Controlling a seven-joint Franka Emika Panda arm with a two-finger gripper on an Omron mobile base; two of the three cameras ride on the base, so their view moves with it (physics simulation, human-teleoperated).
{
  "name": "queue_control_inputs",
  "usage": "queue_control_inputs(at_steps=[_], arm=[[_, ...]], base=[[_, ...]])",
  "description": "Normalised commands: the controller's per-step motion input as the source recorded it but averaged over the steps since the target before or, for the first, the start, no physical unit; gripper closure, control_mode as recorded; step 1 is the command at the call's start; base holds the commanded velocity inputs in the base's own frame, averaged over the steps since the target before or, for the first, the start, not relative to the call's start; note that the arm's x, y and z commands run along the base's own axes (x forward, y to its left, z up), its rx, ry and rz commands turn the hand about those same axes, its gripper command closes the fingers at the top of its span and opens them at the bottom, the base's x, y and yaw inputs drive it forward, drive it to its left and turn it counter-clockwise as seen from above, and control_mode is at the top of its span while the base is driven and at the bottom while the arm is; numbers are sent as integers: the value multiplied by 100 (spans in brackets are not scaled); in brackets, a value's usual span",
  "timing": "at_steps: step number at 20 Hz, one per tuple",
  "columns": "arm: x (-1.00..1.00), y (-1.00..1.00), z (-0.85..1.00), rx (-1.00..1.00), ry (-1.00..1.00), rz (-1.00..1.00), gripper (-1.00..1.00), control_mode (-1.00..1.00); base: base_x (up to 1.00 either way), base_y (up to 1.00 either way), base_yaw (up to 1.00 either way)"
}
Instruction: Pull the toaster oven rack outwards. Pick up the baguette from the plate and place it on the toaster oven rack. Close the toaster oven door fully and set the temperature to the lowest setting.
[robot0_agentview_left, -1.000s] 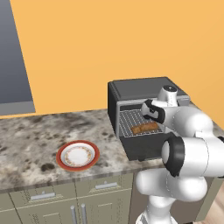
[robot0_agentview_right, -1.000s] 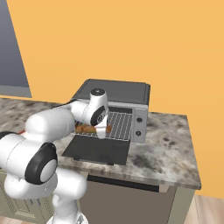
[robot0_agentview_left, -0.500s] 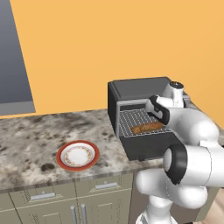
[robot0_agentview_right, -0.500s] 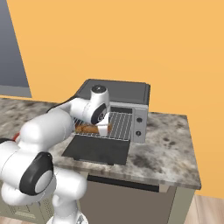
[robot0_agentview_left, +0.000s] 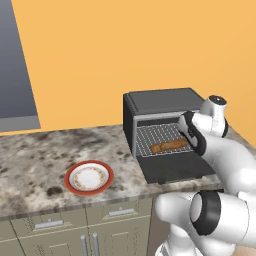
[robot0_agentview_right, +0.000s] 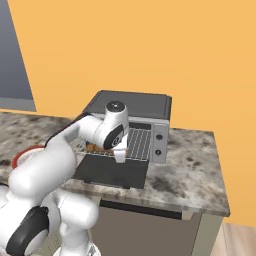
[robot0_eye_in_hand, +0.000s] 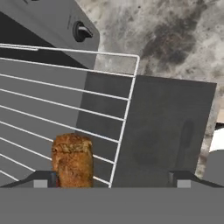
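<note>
We see the toaster oven (robot0_agentview_left: 165, 100) standing on the speckled stone table (robot0_agentview_left: 30, 160) against the orange wall (robot0_agentview_left: 125, 45). The toaster oven door (robot0_agentview_left: 172, 167) lies folded down flat, and the rack (robot0_agentview_left: 160, 134) juts out over it. The baguette (robot0_agentview_left: 169, 146) lies lengthwise near the rack's front edge. The white arm (robot0_agentview_left: 220, 150) rises at the right and covers the oven's right side; we cannot make out the end effector's fingers behind it. Well to the left, the plate (robot0_agentview_left: 88, 177) sits near the table's front edge, above grey cabinet drawers (robot0_agentview_left: 50, 225).
</note>
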Motion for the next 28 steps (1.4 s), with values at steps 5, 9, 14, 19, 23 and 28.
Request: queue_control_inputs(at_steps=[5,9,14,19,23,28], arm=[[-18,-16,0,-1,-8,23,-100,-100],[0,-8,0,-11,0,46,-100,-100],[0,0,8,-26,0,59,-100,-100],[-1,0,0,-27,0,57,-100,-100],[-2,1,-11,-20,0,40,-100,-100],[-1,1,-41,-12,-7,13,-100,-100]], base=[[0,0,0],[0,0,0],[0,0,0],[0,0,0],[0,0,0],[0,0,0]])
